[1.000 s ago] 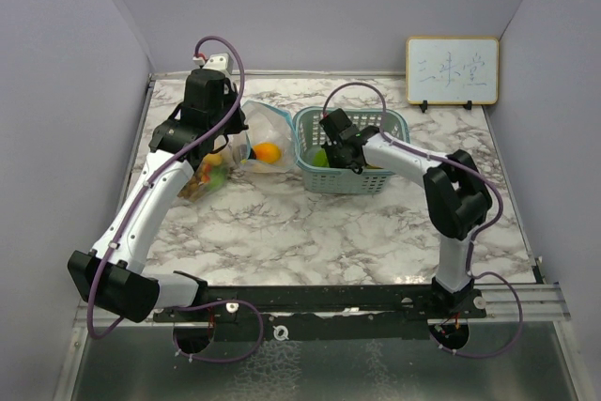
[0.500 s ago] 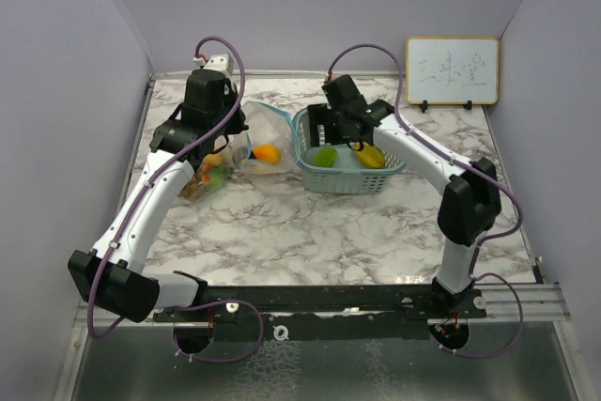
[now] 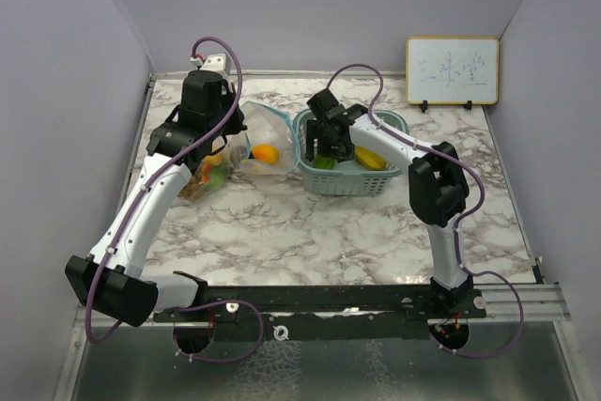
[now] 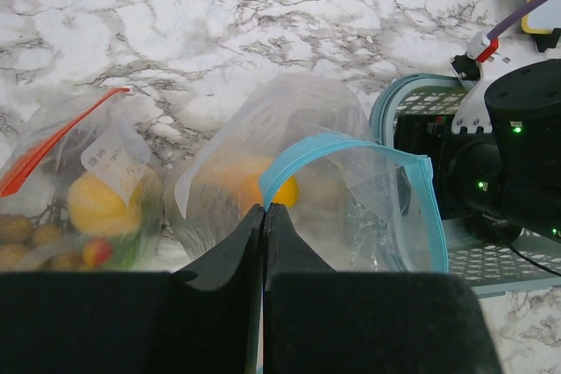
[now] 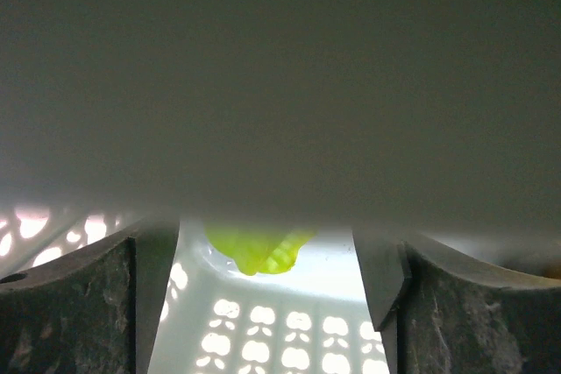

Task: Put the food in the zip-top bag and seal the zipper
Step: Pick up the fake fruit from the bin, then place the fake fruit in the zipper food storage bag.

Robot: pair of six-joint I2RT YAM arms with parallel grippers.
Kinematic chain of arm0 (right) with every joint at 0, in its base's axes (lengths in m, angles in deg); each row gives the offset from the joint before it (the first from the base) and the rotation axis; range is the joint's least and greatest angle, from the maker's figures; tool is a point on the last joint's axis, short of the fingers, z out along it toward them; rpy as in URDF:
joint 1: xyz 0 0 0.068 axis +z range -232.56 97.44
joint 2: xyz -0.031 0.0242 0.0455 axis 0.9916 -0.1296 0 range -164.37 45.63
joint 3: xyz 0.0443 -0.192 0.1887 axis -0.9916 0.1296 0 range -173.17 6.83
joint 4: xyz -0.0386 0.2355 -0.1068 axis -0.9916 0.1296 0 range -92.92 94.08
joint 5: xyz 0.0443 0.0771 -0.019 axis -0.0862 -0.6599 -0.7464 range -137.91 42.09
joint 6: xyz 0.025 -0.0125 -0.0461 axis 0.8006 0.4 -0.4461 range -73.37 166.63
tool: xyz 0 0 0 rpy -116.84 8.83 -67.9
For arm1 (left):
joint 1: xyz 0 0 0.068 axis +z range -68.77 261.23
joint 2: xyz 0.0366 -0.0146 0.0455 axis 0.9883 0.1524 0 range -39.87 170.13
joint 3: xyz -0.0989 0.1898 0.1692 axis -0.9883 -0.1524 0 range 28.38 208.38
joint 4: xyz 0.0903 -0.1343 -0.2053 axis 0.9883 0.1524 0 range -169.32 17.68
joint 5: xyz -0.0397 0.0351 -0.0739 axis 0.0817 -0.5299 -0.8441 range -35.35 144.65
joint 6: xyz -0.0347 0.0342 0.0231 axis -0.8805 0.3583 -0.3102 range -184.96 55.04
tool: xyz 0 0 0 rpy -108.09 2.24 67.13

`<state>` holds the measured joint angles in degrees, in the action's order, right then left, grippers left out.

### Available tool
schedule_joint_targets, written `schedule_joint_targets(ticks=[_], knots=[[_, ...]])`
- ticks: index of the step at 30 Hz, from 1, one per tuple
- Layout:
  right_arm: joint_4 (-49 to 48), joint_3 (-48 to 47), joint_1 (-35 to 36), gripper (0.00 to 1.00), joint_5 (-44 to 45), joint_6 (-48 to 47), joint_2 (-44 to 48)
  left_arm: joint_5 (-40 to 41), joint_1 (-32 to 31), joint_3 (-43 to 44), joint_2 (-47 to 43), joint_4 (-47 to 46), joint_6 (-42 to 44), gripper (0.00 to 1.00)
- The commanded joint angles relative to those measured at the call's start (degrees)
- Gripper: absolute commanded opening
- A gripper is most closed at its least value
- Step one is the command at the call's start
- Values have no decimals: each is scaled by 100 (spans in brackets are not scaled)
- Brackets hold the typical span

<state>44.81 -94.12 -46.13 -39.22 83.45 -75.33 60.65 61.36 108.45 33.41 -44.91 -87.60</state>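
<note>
My left gripper (image 4: 264,209) is shut on the blue zipper rim of the clear zip-top bag (image 4: 351,151), which stands open towards the basket. An orange-yellow mango (image 4: 282,190) lies inside that bag (image 3: 272,129). My right gripper (image 3: 322,149) reaches down into the left part of the teal mesh basket (image 3: 352,182). Its jaws are open, with a green food piece (image 5: 254,250) lying between and below the fingers (image 5: 88,304), not gripped. A yellow banana (image 3: 371,158) lies in the basket to the right of the gripper. A blurred grey surface hides the upper half of the right wrist view.
A second clear bag with a red zipper (image 4: 53,151) lies left of the held bag, with yellow fruit (image 4: 101,203) and grapes (image 4: 26,232) in it. A small whiteboard (image 3: 452,70) stands at the back right. Grey walls close in the marble table (image 3: 310,232).
The right gripper rose out of the basket, opened, and came down again at the basket's left side over the green piece. The banana now shows. The left gripper held still.
</note>
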Motion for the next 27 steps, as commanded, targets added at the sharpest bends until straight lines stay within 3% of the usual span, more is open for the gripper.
schedule_joint_targets(ticks=[1, 4, 9, 11, 16, 21, 27], knots=[[109, 335, 30, 69, 67, 120, -162, -12, 40, -45, -144, -136, 29, 0], [-15, 647, 31, 64, 88, 51, 16, -19, 52, -44, -123, -146, 31, 0], [-200, 923, 31, 25, 360, -82, 301, -34, 67, -47, -95, -168, 36, 0], [-228, 847, 31, 17, 550, -201, 448, -32, 64, -49, -79, -179, 30, 0], [-477, 701, 30, 12, 854, -702, 959, -38, 66, -6, -38, -188, 32, 0], [-744, 571, 31, 11, 541, -1473, 1669, -33, 66, 91, 47, -184, 59, 0], [-1497, 594, 29, 11, -1180, -2458, 2800, -115, 73, 129, 162, -210, -8, 0]])
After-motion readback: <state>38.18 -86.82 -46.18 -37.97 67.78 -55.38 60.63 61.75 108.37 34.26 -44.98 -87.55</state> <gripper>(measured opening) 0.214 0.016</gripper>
